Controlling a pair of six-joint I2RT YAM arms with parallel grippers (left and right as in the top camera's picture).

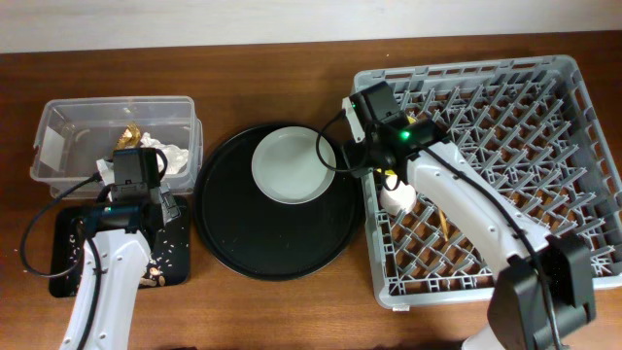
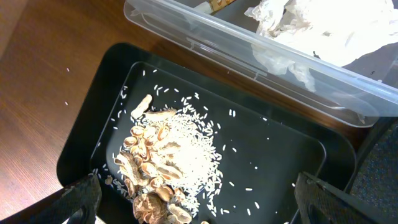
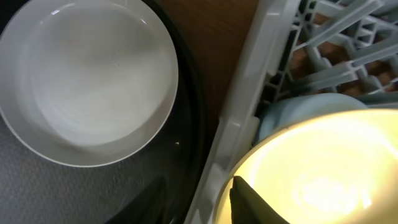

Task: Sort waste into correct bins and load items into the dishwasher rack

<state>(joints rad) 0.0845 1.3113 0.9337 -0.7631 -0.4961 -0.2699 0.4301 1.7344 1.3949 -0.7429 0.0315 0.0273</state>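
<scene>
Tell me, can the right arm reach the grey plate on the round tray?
Probably yes: the plate lies uncovered on the round tray, just beside the right gripper, with nothing between them.

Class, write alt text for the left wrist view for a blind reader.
A shallow black tray on a wooden table holds a heap of beige-brown food scraps and white grains. Beyond it stands a clear plastic tub with crumpled white tissue inside; the left gripper's open fingers frame the bottom corners.
</scene>
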